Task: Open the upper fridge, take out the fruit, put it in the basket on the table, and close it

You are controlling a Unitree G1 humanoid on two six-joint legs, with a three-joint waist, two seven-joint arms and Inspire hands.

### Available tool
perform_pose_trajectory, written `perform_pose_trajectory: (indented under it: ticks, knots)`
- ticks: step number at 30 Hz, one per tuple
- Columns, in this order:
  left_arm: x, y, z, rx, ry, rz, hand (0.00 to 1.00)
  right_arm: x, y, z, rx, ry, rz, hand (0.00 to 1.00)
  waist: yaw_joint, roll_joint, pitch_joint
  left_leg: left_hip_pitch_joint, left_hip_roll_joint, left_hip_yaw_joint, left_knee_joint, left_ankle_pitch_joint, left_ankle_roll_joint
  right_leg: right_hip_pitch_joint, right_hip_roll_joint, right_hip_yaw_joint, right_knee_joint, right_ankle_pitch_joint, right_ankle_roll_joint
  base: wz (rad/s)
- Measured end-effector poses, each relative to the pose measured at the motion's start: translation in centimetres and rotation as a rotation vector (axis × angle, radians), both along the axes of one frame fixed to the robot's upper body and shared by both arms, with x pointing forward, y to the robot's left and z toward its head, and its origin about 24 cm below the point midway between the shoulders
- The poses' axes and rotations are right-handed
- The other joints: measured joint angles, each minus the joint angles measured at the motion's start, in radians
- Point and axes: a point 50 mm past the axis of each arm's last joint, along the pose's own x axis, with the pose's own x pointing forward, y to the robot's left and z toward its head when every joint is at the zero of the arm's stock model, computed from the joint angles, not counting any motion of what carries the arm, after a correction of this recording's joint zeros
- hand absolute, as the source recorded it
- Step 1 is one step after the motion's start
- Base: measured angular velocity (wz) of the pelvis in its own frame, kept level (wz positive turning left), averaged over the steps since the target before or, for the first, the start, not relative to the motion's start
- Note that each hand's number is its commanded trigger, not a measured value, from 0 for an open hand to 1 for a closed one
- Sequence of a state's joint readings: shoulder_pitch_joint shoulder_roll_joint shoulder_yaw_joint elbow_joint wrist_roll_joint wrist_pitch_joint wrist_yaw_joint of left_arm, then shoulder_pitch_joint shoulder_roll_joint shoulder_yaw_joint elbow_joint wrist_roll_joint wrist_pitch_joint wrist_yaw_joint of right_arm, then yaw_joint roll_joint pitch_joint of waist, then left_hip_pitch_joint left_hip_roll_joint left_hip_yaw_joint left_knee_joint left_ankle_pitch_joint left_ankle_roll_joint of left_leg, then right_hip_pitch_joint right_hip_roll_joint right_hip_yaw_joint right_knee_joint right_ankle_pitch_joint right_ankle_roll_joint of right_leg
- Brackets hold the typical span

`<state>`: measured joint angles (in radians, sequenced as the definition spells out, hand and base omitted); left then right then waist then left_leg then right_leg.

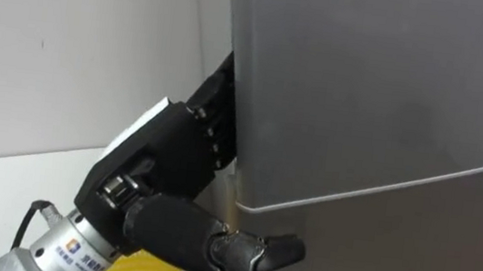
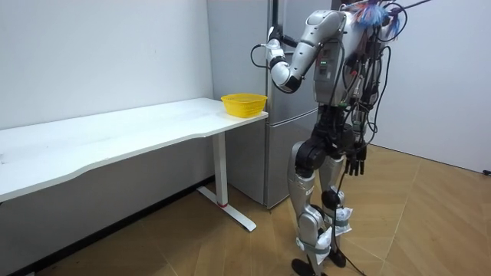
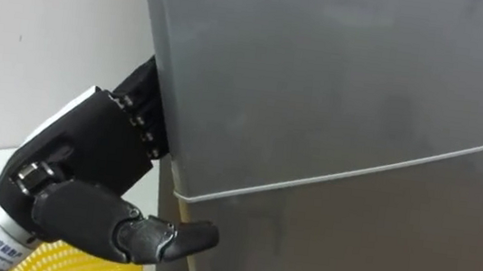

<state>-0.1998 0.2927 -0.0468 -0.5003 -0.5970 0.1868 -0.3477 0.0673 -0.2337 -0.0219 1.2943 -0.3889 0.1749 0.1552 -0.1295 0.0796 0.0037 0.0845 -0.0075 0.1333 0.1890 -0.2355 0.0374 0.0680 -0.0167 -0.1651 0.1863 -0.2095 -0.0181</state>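
The grey fridge (image 1: 375, 87) stands right before me, its upper door closed, with a thin seam above the lower door (image 1: 410, 255). My left hand (image 1: 161, 158) is at the upper door's left edge, near its bottom corner. Its fingers reach into the gap behind that edge and are hidden, while the thumb (image 1: 256, 251) lies across the fridge's front just below the seam. In the room view I stand upright facing the fridge (image 2: 280, 138) with the left arm raised to it. My right hand (image 2: 355, 162) hangs by my thigh with relaxed fingers, holding nothing.
A yellow bowl (image 2: 244, 103) sits on the end of a long white table (image 2: 115, 134) just left of the fridge, directly below my left forearm. A white wall runs behind the table. Wooden floor lies open behind me.
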Motion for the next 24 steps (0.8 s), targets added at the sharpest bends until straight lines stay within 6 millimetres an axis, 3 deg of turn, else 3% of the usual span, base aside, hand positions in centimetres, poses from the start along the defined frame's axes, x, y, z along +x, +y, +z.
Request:
perform_pose_trajectory:
  ticks: [1, 2, 6, 7, 8, 24]
  knots:
    - [0.0, 0.0, 0.0, 0.001, -0.001, -0.002, 0.75, 0.0, 0.0, 0.0, 0.000, -0.001, 0.000, 0.00, 0.000, 0.000, -0.0001, 0.000, 0.000, 0.000, 0.000, 0.000, 0.000, 0.000, 0.000, 0.000, 0.000, 0.000, 0.000, 0.00]
    - [0.0, 0.0, 0.0, 0.002, -0.001, -0.005, 1.00, 0.0, 0.0, 0.0, 0.001, -0.001, 0.000, 0.00, 0.001, 0.000, -0.0001, 0.000, 0.000, 0.000, 0.000, 0.000, 0.000, 0.001, 0.000, 0.000, 0.001, 0.000, 0.000, 0.00]
    - [0.0, 0.3, 0.1, 0.001, -0.003, 0.010, 1.00, -0.2, 0.0, 0.0, 0.000, 0.004, -0.001, 0.00, 0.002, 0.000, 0.0000, 0.000, 0.000, 0.000, 0.001, 0.000, 0.000, 0.001, 0.000, -0.001, 0.001, 0.000, 0.000, 0.00]
    - [0.1, 0.4, 0.1, -0.003, -0.004, 0.023, 0.57, -0.1, 0.0, 0.0, 0.000, 0.004, -0.001, 0.00, 0.003, 0.000, -0.0001, 0.000, 0.000, 0.000, 0.001, 0.000, 0.000, 0.001, 0.000, -0.001, 0.001, 0.000, 0.000, 0.00]
    - [0.1, 0.6, 0.2, -0.006, -0.004, 0.030, 0.00, -0.1, 0.0, 0.0, 0.000, 0.003, -0.002, 0.00, 0.003, 0.000, -0.0001, 0.000, 0.000, 0.000, 0.001, 0.000, 0.000, 0.001, 0.000, -0.001, 0.001, 0.000, 0.000, 0.00]
    - [-0.5, -0.4, 0.4, -0.025, -0.016, -0.100, 0.00, 0.0, -0.1, 0.0, 0.000, -0.005, -0.010, 0.00, 0.001, 0.006, -0.0044, 0.013, 0.000, 0.008, 0.000, 0.000, 0.000, 0.001, 0.001, 0.012, 0.001, 0.000, 0.001, -0.02]
